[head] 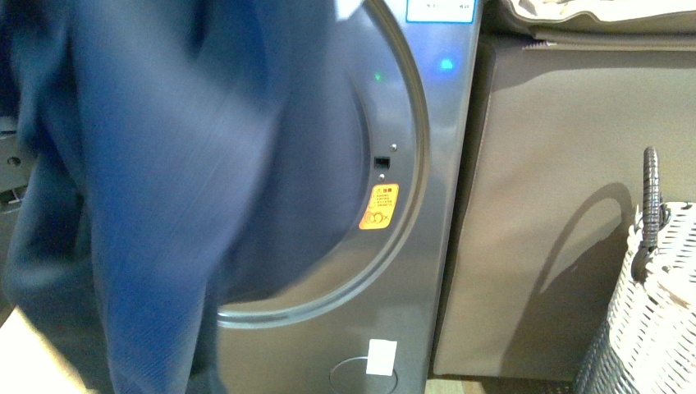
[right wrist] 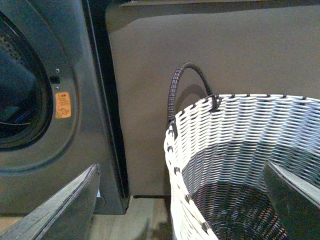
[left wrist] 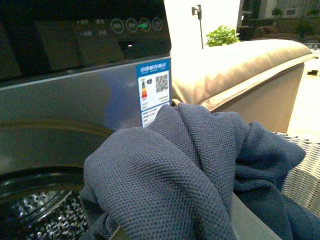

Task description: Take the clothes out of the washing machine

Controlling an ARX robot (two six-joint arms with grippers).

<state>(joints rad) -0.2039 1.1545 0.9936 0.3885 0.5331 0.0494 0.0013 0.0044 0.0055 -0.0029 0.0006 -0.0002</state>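
Navy clothes (head: 139,189), outside the washing machine (head: 443,246), hide the left claw: grip cannot be told. Right claw (right wrist: 181,167) gapes over the basket (right wrist: 240,130); transfer likely remains.

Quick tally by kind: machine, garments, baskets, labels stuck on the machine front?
grey metallic front-loading washing machine: 1
dark navy fabric garment: 1
white-and-grey woven basket: 1
labels on the machine (orange sticker, blue energy label, small white tag): 3
Total: 6
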